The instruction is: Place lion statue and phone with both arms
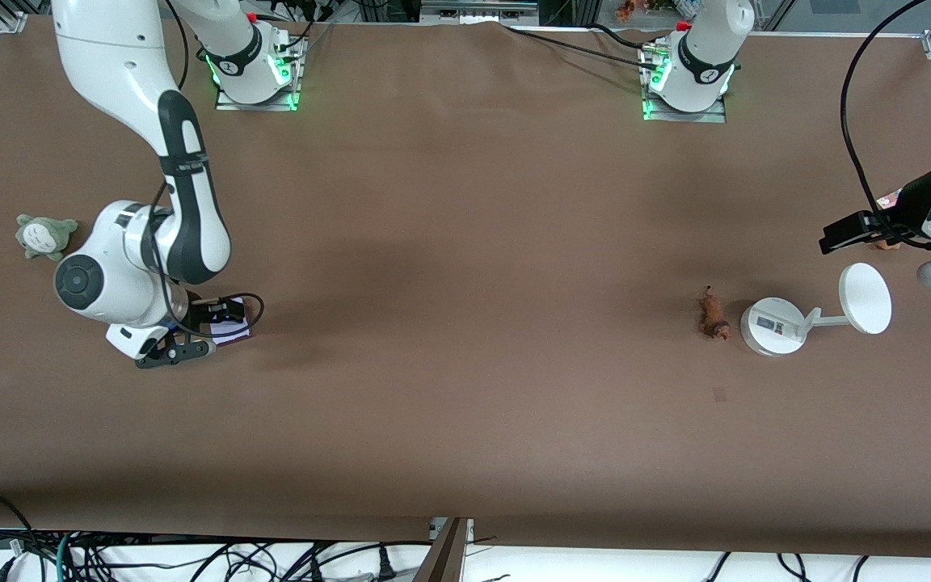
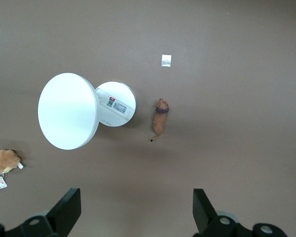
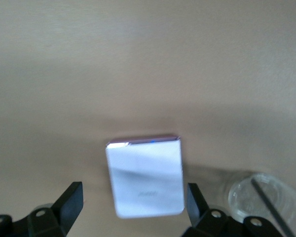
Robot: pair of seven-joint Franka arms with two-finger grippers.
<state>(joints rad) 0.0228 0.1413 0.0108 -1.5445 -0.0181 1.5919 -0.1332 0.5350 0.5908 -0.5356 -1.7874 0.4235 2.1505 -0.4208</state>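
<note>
Toward right arm's end of bench, right arm bent low, right end effector (image 1: 191, 339) pointing down, fingers spread wide with gaps either side of phone (image 3: 145, 177), which lies flat on bench. Left end effector (image 2: 135, 210) hangs wide, holding nothing, above white stand (image 1: 773, 325); lion statue (image 1: 713, 315) lies beside stand's base.

A tiny orange-brown lion (image 1: 712, 316) with a darker mane end and a thin tail lies on the brown table, toward the left arm's end, just beside a white stand's (image 1: 771, 326) round base without touching it. A small pale lavender-white phone (image 3: 145, 177), rounded corners, lies flat on the table toward the right arm's end.
</note>
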